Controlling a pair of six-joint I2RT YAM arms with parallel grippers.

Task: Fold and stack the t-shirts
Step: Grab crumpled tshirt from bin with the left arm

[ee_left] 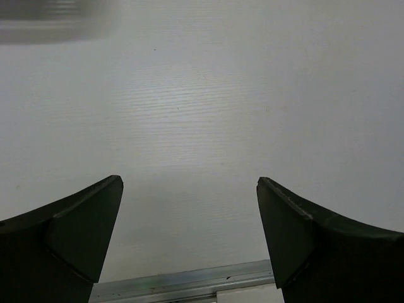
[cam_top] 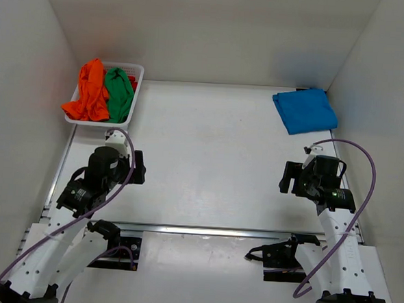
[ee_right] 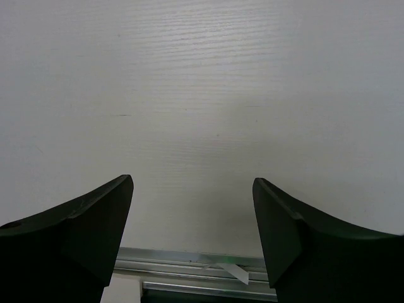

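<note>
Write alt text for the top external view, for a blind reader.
The left gripper and right gripper hover open and empty over a white table. A basket, far left, holds a crumpled orange shirt and green shirt; a folded blue shirt lies far right.

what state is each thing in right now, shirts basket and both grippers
white lattice plastic basket: upright, holding shirts
bright orange cloth t-shirt: crumpled, in basket, spilling over its rim
green cloth t-shirt: crumpled, in basket
blue cloth t-shirt: folded, flat on table
left gripper: open, empty
right gripper: open, empty
</note>
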